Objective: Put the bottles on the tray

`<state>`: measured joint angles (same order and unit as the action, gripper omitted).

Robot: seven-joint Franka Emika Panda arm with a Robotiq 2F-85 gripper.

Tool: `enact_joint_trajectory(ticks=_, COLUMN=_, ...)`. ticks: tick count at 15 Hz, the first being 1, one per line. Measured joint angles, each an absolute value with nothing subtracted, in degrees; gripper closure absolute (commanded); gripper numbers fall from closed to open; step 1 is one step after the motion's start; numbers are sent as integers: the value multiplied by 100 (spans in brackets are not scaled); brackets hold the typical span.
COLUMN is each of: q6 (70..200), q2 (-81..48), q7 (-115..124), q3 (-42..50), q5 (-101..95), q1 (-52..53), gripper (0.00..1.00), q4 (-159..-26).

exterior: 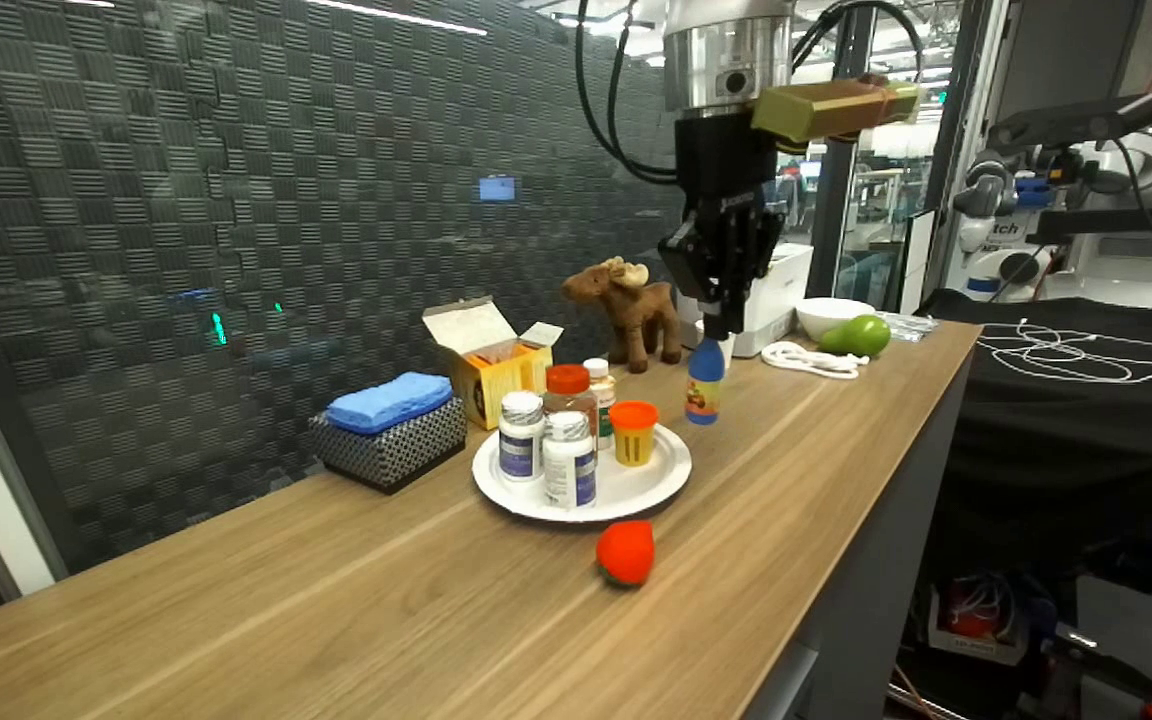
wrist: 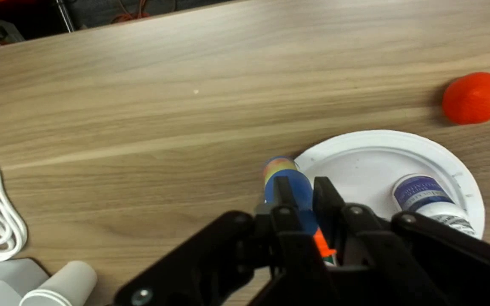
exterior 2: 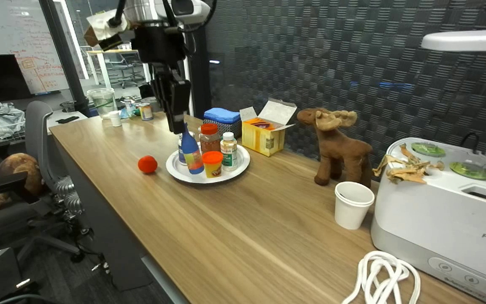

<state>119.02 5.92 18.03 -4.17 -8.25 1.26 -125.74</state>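
1. Open surface [wrist: 151,114] runs from the tray [wrist: 362,176] to the long edge [wrist: 113,26]; a red fruit-shaped object [wrist: 474,98] lies near the tray.
2. On the tray, white bottles [exterior: 569,468] stand beside open room.
3. The fingers [exterior: 724,315], nearly together, clamp the neck of the blue bottle [exterior 2: 192,154] near the tray's rim.

1 plush moose [exterior 2: 338,145], 1 yellow box [exterior 2: 260,137]

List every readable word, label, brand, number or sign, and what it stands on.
"FEED", cut off at the frame edge: white appliance.
"tch", possibly incomplete: background machine.
Too small or blurred: labels on the white bottles, blue bottle, yellow tub and yellow box; whiteboard handwriting; markings on the appliance panel.
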Motion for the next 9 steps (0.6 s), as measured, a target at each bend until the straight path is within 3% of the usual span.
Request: enact_joint_trajectory(ticks=9, q6=11958, q2=178, q7=1463, q3=-517, q5=-698, q1=332, gripper=90, q4=-12195)
